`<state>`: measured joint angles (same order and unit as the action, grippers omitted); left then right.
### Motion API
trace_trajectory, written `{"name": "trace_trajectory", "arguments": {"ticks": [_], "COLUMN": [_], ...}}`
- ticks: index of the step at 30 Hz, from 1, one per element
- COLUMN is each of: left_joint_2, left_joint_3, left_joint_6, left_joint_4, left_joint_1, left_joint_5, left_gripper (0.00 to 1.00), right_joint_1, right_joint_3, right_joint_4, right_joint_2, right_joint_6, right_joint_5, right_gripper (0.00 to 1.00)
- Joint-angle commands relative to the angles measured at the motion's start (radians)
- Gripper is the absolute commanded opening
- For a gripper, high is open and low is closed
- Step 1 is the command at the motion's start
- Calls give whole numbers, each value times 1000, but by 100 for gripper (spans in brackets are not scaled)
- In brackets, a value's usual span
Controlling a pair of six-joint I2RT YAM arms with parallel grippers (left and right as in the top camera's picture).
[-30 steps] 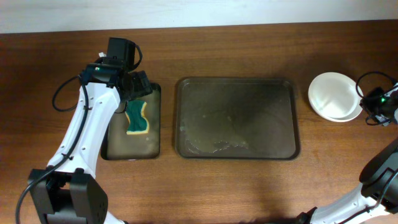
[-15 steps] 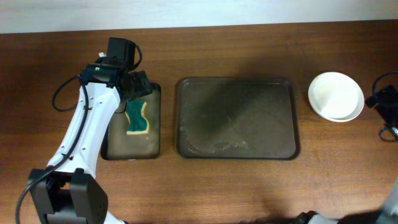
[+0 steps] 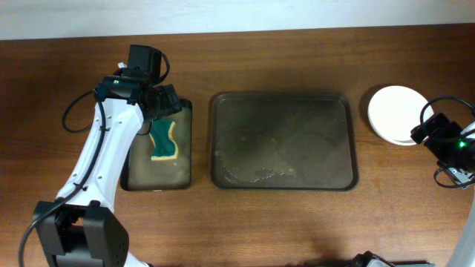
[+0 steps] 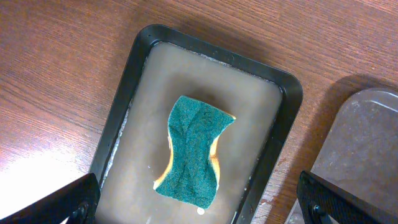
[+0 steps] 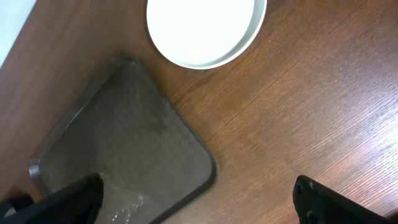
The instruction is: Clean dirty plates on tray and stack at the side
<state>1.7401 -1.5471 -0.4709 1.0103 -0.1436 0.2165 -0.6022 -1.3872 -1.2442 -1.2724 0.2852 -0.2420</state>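
The plates (image 3: 399, 111) sit stacked on the tabletop (image 3: 297, 222) just to the right of the tray (image 3: 297, 126), apart from its rim. The top plate lies a little off-centre on the one beneath, and how many are in the pile cannot be told from above. The tray holds no plates, only a wet film and streaks near its front edge. So the work looks all but done, and what is left is probably pulling clear and tidying up.

The right gripper (image 3: 430, 132) hovers high beside the pile on its outer front side. Its fingers (image 5: 68, 199) are spread wide with nothing between them. To finish well it need not lift straight up before it swings away, because a sideways sweep at this height would pass well above the pile. If the offset matters, a light nudge on the top plate's edge would square it, but gripping it risks dragging the plate below.

The left gripper (image 3: 165, 105) hangs over the black tray (image 4: 155, 81), its jaws likewise wide and empty, above the sponge (image 4: 193, 149) lying in shallow water. It can rise without touching either.
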Motion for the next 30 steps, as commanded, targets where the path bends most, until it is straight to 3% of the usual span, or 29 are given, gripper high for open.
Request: {"name": "trace_trajectory", "arguments": {"ticks": [1,9,14,19,21,30], "left_joint_2": [-4,-4,-4,-4,-4,-4], "left_joint_3": [-6,-6,-6,-6,-6,-6], "left_joint_6": [2,2,2,2,2,2], "left_joint_4": [2,2,2,2,2,2], "left_joint_1": [3,3,3,3,3,3], "left_joint_5": [8,8,8,8,8,8], "left_gripper": [99,99,99,99,99,99], "right_joint_1": [6,6,114,457,529,578], "right_joint_3": [2,2,60,323,423,856], "right_joint_4": [2,4,185,536,615,774], "right_joint_2": [-19,-22,127,431,537,988], "right_joint_6": [4,0,0,-160,-162,-161], "right_joint_5": [-5,128,105,138,168,164], "right_gripper": [98,98,98,98,98,99]}}
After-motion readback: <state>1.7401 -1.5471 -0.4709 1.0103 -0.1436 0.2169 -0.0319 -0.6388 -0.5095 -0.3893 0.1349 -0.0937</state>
